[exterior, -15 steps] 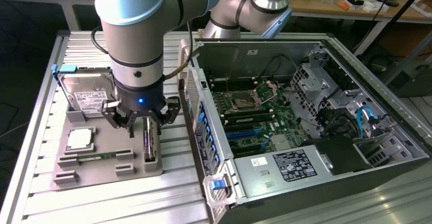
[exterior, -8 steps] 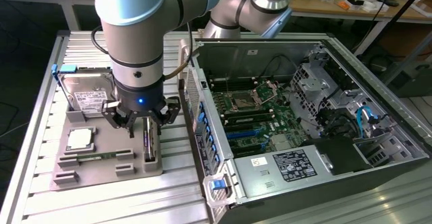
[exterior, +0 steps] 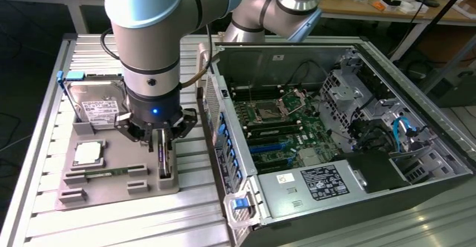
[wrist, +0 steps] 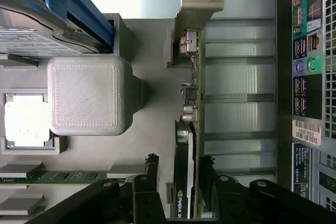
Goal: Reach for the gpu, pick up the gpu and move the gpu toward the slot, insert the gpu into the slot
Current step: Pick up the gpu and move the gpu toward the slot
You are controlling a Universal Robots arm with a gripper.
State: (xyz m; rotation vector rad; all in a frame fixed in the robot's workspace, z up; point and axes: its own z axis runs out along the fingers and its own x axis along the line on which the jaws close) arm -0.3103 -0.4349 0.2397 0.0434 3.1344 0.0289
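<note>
Wooden benches (exterior: 357,10) behind — dark floor (exterior: 22,63)

A tray (exterior: 111,194) lies on the worktop (exterior: 149,224). At the tray's far end the hard drive (exterior: 98,110) lies flat. In front of it, on the tray, a processor chip (exterior: 88,153) lies flat, and the memory stick (exterior: 104,173) lies nearer the tray's front. Along the tray's edge on the exterior view's right, the gpu (exterior: 166,166) stands on edge. The claw (exterior: 165,141) is directly above it, straddling its top. The computer case (exterior: 297,52) lies just beyond that same edge.
</note>
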